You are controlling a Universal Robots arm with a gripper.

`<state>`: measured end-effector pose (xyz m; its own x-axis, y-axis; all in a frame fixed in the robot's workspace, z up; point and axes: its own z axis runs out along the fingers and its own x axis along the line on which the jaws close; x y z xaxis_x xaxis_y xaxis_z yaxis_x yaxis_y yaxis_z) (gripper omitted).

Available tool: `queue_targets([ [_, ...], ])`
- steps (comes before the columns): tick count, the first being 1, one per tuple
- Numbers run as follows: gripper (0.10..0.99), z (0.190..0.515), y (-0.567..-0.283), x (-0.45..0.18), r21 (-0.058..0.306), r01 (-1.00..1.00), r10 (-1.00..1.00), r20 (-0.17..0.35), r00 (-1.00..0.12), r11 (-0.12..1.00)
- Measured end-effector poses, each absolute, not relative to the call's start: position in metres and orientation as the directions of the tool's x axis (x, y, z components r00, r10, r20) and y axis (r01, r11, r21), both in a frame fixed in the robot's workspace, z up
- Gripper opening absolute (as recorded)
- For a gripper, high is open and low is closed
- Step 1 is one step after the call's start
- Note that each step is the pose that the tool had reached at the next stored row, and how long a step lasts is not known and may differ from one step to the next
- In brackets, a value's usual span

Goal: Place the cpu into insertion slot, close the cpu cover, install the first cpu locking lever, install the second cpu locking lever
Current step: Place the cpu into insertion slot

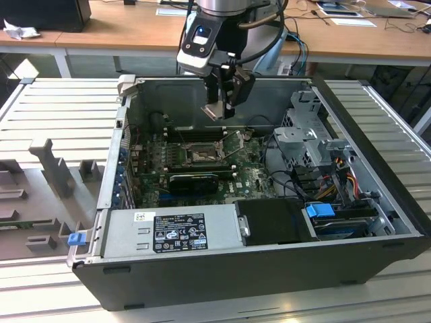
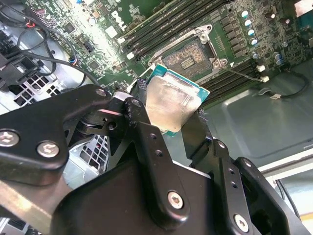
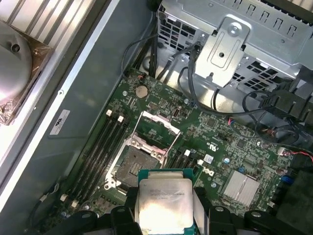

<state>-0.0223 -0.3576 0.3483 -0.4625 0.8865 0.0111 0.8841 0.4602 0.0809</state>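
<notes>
Second wrist view has the fingers (image 2: 146,139) clamped on two opposite edges of the cpu (image 2: 172,105). Its pale metal face shows, and it sits tilted rather than level. From the exterior view the chip hangs in the air above the board, near the case's back wall (image 1: 269,94), touching nothing else.

The insertion slot (image 3: 132,169) lies open near the chip in the first wrist view. The cpu cover (image 3: 160,122) stands swung up on its hinge beside the slot, so the way down looks free.

To my eye the step in hand is bringing the chip over the socket. Doing it well means levelling the chip, squaring its edges with the metal rim and setting it straight down, never sliding it across the contacts.

Memory slots (image 3: 103,147) flank the socket closely. The raised cover hems in one side, and the drive cage (image 1: 306,134) stands off toward the exterior view's right. The room above is open.
</notes>
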Motion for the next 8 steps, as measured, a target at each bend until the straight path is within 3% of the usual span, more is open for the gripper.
queue_targets([
  [8, 0.529, 0.3475, -0.3575, -0.0223, 0.081, 0.908, 0.911, 0.011, -0.413, 0.411],
])
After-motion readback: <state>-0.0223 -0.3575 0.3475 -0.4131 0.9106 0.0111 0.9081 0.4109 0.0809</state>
